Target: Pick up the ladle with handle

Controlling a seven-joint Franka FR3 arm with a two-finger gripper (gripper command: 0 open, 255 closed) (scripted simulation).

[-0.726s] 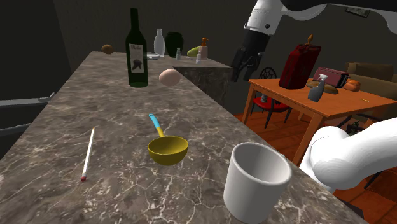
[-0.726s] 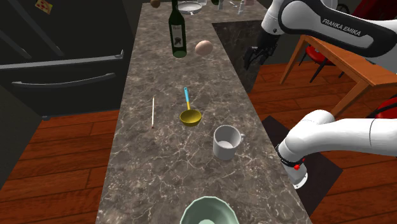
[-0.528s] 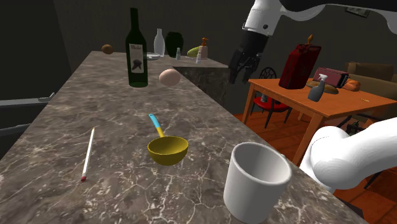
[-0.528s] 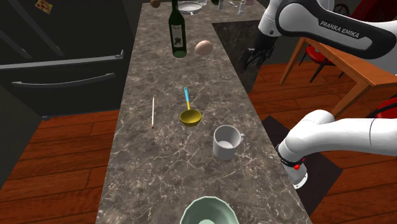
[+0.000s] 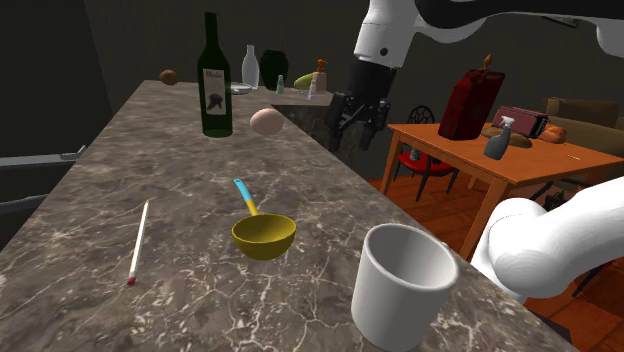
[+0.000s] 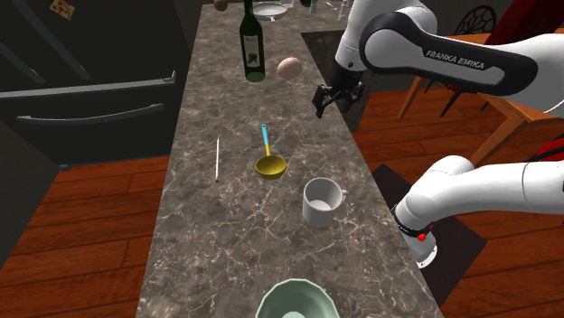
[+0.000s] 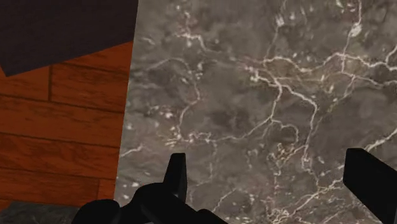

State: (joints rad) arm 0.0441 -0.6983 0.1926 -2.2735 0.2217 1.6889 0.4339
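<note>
– Where is the ladle (image 5: 258, 222) now? I cannot see it well from my place.

– It lies on the marble counter (image 5: 120, 170), near the white mug (image 5: 405, 285), a little farther along the counter than the mug. Its yellow bowl is the end nearer to the mug, and the blue handle points away from the mug. It rests flat and nothing touches it.

– And the gripper (image 5: 356, 132)?

– It hangs in the air, well apart from the mug and farther from it than the ladle is. It is over the same edge of the counter at which the mug stands. The two black fingers (image 7: 178, 175) stand apart with only bare marble between them, so the claw is spread and carries nothing.

– So nothing of the task is done?

– I would say it is at the very beginning. The ladle is not yet grasped and not lifted. In my judgement nearly all is left: to bring the gripper toward the mug until it is above the handle, to go down, to close on the handle, and then to raise the ladle from the counter.
</note>
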